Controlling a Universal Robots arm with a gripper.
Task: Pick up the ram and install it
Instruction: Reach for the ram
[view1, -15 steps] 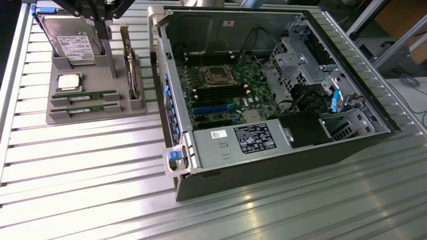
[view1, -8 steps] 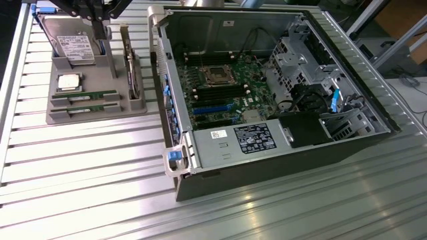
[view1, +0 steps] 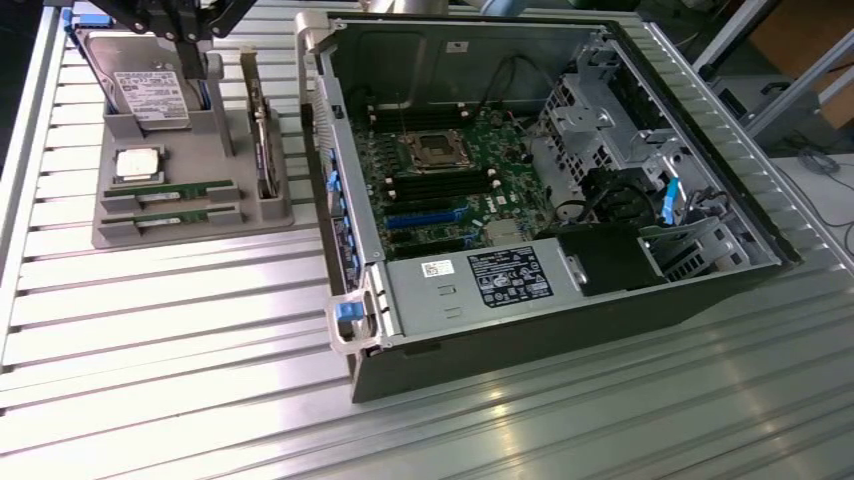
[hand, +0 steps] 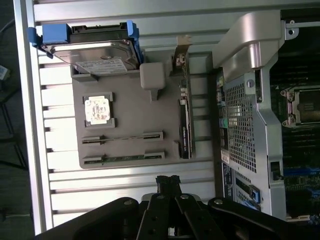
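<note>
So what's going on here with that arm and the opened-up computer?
A robot arm is meant to fit memory into the open computer case. Right now its gripper is closed on nothing and hangs above a grey tray of spare parts. Both memory sticks lie in their slots on that tray, untouched.

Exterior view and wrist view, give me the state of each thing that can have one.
gripper: fingers shut, empty, touching nothing.
ram sticks: both resting in their slots on the gray tray, not picked up.
processor chip: lying flat in its tray recess.
hard drive: propped tilted at the tray's end.
expansion card: standing on edge in the tray.
computer case: open, motherboard exposed.
</note>
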